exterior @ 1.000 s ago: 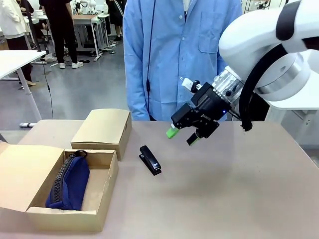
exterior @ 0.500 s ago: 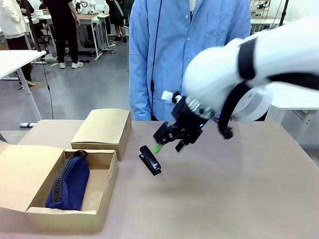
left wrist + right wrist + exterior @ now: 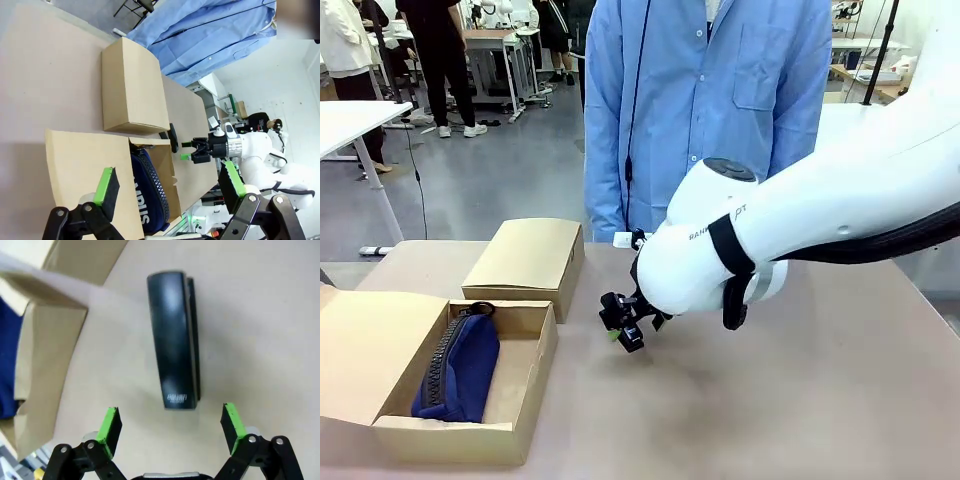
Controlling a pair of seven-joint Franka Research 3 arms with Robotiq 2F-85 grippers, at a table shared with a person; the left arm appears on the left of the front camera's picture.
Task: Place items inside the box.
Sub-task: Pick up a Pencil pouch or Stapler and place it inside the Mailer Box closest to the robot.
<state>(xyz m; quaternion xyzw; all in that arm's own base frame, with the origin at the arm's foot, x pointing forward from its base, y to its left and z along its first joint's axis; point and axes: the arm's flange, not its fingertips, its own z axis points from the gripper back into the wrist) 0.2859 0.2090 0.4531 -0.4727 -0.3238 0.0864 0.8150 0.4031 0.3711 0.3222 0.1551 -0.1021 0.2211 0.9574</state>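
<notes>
The right gripper [image 3: 171,421] has come down to the black stapler [image 3: 172,360], which lies on the table [image 3: 800,400] just beside the open box [image 3: 535,335]; its jaws stand wide apart still above it, gripping nothing yet. The navy pouch [image 3: 460,365] is already inside, so I judge the grasp comes next

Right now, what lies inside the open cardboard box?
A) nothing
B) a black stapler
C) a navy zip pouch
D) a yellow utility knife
C: the navy zip pouch lies in the open box, while the black stapler is out on the table, in front of the open right tool.
</notes>
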